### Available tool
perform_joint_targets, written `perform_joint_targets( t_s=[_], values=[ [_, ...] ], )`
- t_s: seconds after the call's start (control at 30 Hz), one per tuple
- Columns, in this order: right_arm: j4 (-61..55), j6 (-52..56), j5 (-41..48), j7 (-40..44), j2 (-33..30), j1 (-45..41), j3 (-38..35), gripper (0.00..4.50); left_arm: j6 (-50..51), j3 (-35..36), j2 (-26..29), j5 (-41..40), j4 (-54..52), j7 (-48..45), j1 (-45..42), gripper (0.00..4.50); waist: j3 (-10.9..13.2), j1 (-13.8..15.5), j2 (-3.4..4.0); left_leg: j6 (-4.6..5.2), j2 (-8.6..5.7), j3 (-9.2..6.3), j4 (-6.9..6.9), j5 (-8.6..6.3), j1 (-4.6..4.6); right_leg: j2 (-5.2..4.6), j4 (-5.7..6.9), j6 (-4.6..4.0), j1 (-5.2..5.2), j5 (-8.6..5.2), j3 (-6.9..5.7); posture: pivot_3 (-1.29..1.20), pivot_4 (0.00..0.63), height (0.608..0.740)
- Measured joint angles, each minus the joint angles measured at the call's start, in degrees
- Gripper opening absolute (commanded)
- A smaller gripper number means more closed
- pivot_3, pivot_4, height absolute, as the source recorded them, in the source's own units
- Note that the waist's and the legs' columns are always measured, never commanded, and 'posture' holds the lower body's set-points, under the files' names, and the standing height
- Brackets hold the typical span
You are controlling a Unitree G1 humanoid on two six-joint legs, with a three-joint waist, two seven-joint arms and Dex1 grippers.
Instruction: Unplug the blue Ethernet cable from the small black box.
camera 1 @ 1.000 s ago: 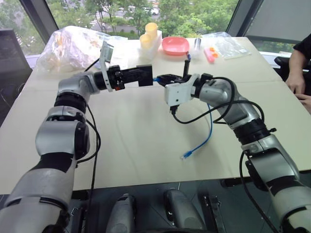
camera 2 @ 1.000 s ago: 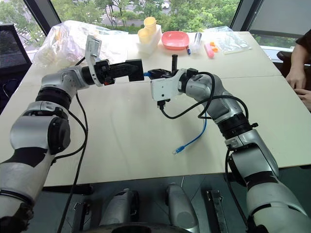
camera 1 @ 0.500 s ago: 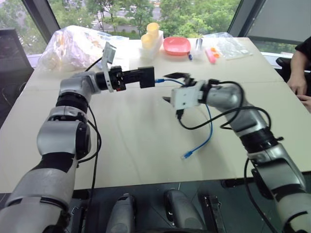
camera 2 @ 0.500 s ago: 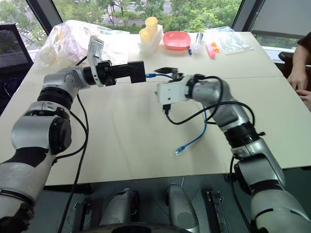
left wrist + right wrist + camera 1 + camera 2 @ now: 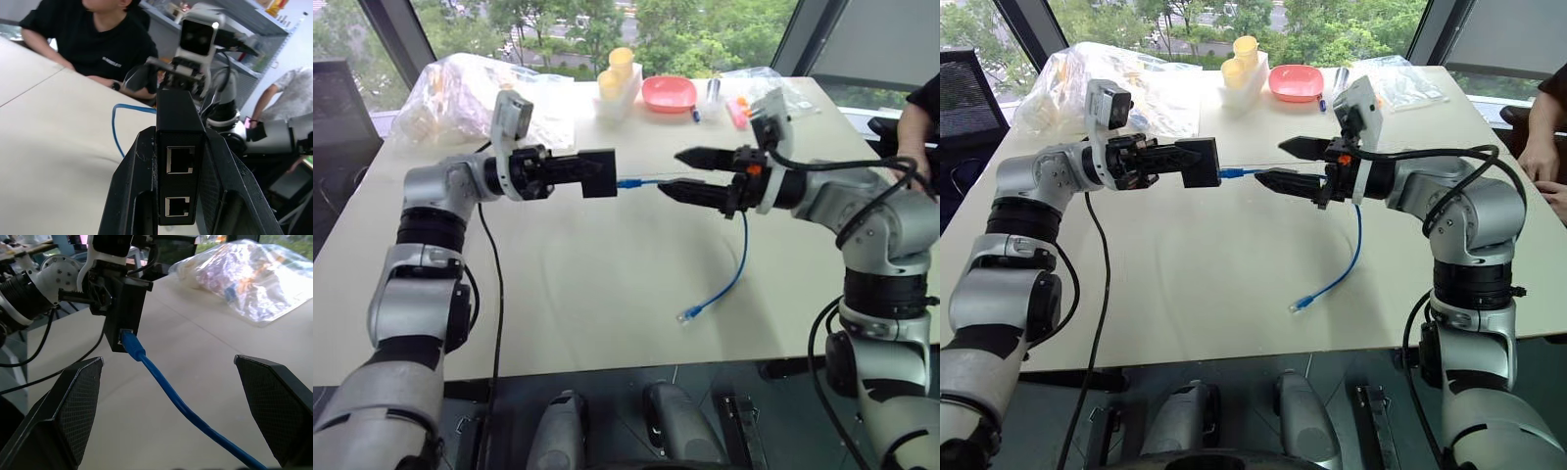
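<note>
My left gripper (image 5: 578, 170) is shut on the small black box (image 5: 601, 173) and holds it level above the table (image 5: 558, 284). In the left wrist view the box (image 5: 178, 161) sits clamped between both fingers, two ports facing the camera. The blue Ethernet cable (image 5: 741, 250) is still plugged into the box, its plug (image 5: 129, 340) seated in the port. From there it runs between the fingers of my right gripper (image 5: 671, 172), which is open and not touching it, then hangs down to its free plug (image 5: 689, 313) on the table.
At the table's far side stand yellow cups (image 5: 615, 70), a pink bowl (image 5: 667, 92) and a crumpled plastic bag (image 5: 460, 93). A person's hand (image 5: 909, 152) rests at the right edge. A person in a black shirt (image 5: 98, 44) sits beyond the table.
My right gripper let go of the plug, opened, rolled over and drew back to the right. The left gripper pulled the box back a little. The cable stayed plugged in.
</note>
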Motion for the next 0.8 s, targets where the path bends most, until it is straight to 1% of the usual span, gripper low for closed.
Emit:
perform_joint_targets(
  t_s=[0.2,0.37,0.53,0.63,0.73,0.8],
  values=[
    [2.93,-0.73,0.49,0.24,0.97,-1.72,3.36,4.47,1.53,-0.08,-0.44,-1.30,-3.51,-0.01,0.01,0.49,0.00,0.04,0.00,0.01,-0.01,0.00,-0.01,-0.01,-0.01,0.01,-0.02,0.00,-0.01,0.00,-0.01,0.00,0.150,0.737],
    [4.84,0.16,2.98,0.26,2.79,-2.76,3.44,4.47,1.55,-0.52,-0.60,-1.30,-5.51,-0.01,0.54,0.49,0.00,-0.10,0.00,0.01,0.00,0.00,-0.01,-0.01,-0.01,0.02,-0.02,0.00,-0.01,0.00,0.00,0.00,0.150,0.737],
    [4.69,1.14,5.55,0.31,2.85,-2.89,3.39,4.47,1.53,-0.52,-0.62,-1.27,-5.47,-0.01,0.82,0.49,0.00,-0.03,0.00,0.01,0.00,0.00,-0.01,-0.01,-0.01,0.01,-0.03,0.00,-0.01,0.00,-0.01,0.00,0.150,0.737],
    [4.40,1.49,6.49,0.31,2.82,-2.88,3.45,3.66,1.35,-0.52,-0.64,-1.15,-5.24,-0.01,0.82,0.49,0.00,0.01,0.00,0.02,0.00,0.00,-0.01,-0.01,-0.01,0.01,-0.04,0.00,-0.01,0.00,-0.01,0.00,0.150,0.737],
    [4.27,1.50,6.75,0.16,2.80,-2.88,3.48,2.23,1.14,-0.52,-0.66,-1.11,-5.01,-0.01,0.82,0.49,0.00,-0.02,0.00,0.02,0.00,0.00,-0.02,-0.01,-0.01,0.01,-0.04,0.00,-0.01,0.00,-0.01,0.00,0.150,0.737],
    [4.27,1.50,6.82,-0.01,2.80,-2.88,3.50,1.18,0.86,-0.55,-0.65,-1.11,-5.01,-0.01,0.82,0.49,0.00,-0.02,0.00,0.02,0.00,0.00,-0.02,-0.01,-0.01,0.01,-0.04,0.00,-0.01,0.00,-0.01,0.00,0.150,0.737]
  ],
)
